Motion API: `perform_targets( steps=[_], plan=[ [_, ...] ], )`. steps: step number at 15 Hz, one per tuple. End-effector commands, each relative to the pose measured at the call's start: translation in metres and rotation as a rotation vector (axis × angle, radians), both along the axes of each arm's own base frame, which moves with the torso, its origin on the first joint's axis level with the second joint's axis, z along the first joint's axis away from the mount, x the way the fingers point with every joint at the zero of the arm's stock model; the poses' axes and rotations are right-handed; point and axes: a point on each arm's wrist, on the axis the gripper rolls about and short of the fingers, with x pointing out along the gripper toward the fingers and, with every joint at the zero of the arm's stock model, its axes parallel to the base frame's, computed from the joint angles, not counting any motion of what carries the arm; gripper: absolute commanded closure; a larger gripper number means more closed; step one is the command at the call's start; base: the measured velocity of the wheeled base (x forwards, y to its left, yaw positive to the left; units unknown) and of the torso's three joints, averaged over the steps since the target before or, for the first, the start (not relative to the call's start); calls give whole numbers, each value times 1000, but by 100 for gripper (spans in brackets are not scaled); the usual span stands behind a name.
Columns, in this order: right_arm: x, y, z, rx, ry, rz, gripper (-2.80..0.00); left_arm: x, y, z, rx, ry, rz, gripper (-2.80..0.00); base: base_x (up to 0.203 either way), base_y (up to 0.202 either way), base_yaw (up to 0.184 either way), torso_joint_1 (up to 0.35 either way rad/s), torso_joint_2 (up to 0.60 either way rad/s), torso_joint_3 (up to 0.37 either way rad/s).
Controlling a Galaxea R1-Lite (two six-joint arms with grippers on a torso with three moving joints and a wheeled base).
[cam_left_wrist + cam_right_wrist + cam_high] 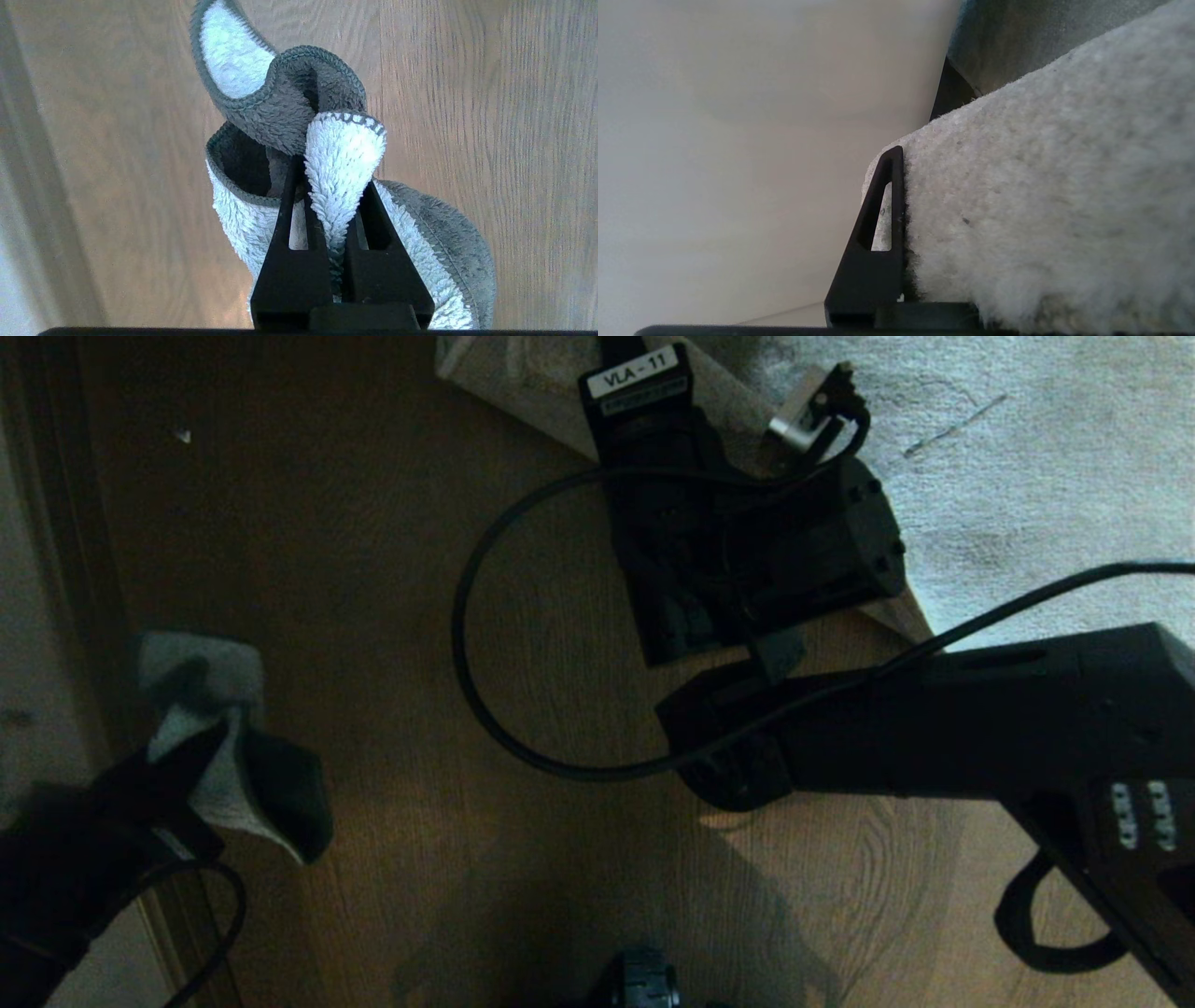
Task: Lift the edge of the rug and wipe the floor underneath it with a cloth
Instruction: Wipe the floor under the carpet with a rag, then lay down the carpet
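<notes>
Up at the far side of the head view, the rug edge [523, 392] is raised off the floor [392, 616], pale underside showing, clamped in the right gripper [920, 205]; one black finger [878, 233] presses against its fuzzy grey-beige pile. The right arm [934, 737] and a looping black cable [485, 691] cross over the bare brown planks below that gripper. Well to the left, the left gripper [334, 224] is clenched on a grey-and-white cloth [343, 158] whose folds hang loose around it, beside a dark strip along the wall [56, 569].
</notes>
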Motion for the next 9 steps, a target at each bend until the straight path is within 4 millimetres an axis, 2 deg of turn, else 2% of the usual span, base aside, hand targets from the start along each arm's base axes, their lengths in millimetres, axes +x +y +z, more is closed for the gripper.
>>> perform_targets(
  steps=[1,4,9],
  plan=[
    [-3,-2,2,38,-28,5,0,-32,3,6,21,-23,-1,0,0,0,0,0,0,0],
    [-3,-2,2,39,-27,4,0,-70,7,-5,51,58,-15,0,0,0,0,0,0,0],
    [-2,-3,1,38,-27,4,0,-125,12,-48,75,222,-29,0,0,0,0,0,0,0]
  ],
)
